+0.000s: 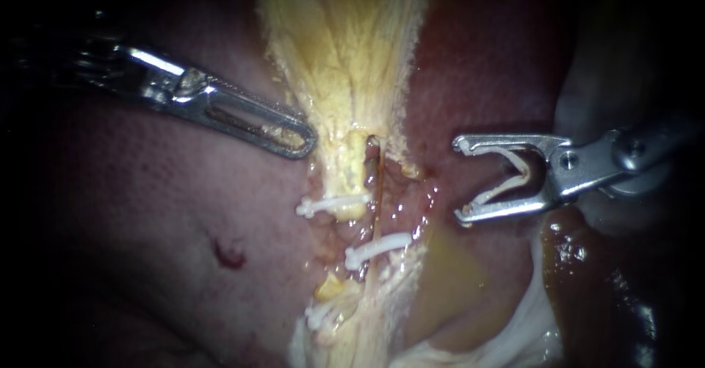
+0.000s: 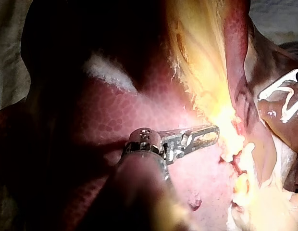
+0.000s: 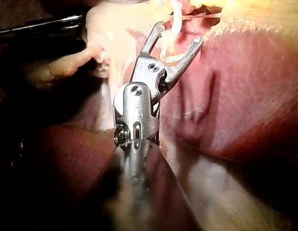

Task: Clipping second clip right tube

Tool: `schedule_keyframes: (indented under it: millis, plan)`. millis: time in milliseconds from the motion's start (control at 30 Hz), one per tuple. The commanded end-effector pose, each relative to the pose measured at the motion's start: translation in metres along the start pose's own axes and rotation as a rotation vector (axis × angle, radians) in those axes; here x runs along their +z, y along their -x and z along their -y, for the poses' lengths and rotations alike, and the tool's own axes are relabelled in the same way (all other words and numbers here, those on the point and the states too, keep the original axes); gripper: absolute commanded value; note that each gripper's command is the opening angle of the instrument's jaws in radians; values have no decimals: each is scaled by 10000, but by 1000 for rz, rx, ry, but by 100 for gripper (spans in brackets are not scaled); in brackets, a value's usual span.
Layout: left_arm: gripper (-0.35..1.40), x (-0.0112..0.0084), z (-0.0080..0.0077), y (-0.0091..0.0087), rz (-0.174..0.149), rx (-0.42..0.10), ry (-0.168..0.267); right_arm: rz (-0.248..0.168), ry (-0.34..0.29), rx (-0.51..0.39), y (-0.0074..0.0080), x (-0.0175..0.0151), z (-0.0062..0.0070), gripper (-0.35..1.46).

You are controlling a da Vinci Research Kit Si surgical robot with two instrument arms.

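Your right instrument (image 1: pixel 461 178) grasps an open clip (image 1: pixel 493 194) at 3 o'clock of the right tube (image 1: pixel 376 181); a skewed approach may snag the seated clip (image 1: pixel 378 249).

left instrument (image 1: pixel 299 139): bare metal, polished, bright glints
right instrument (image 1: pixel 460 181): same metal, glossy
loaded clip (image 1: pixel 499 189): white, plastic-looking, smooth, matt
set clips (image 1: pixel 378 247): white, same plastic look
liver (image 1: pixel 147 214): wet, glossy, finely stippled
yellow tissue (image 1: pixel 345 45): fibrous, stringy, rough
fluid pool (image 1: pixel 448 272): yellow, slick sheen
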Motion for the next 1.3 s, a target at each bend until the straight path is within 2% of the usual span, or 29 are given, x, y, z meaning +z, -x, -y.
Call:
schedule_keyframes:
  millis: [33, 133, 300, 433, 567, 867, 1100, 1300]
  plan:
    - [-35, -1, 0, 0, -2, 0, -4, 0, 0, 0, 0, 0, 0, 50]
    - [-35, -7, 2, 4, -7, -2, -14, 0, 0, 0, 0, 0, 0, 50]
    - [-35, -38, 6, 20, -13, -11, -32, 0, 0, 0, 0, 0, 0, 50]
    - [-35, -67, 9, 35, 11, -22, -26, 0, 0, 0, 0, 0, 0, 50]
    - [-35, -85, 11, 41, 25, -28, -22, 0, 0, 0, 0, 0, 0, 50]
    - [-35, -85, 13, 40, 26, -29, -20, -1, -3, 5, 1, 6, 2, 50]
    - [-35, -85, 15, 39, 26, -29, -18, -9, -38, 116, 5, 28, 6, 49]
    - [-35, -84, 15, 38, 27, -29, -18, -12, -77, 200, 20, 63, 15, 49]
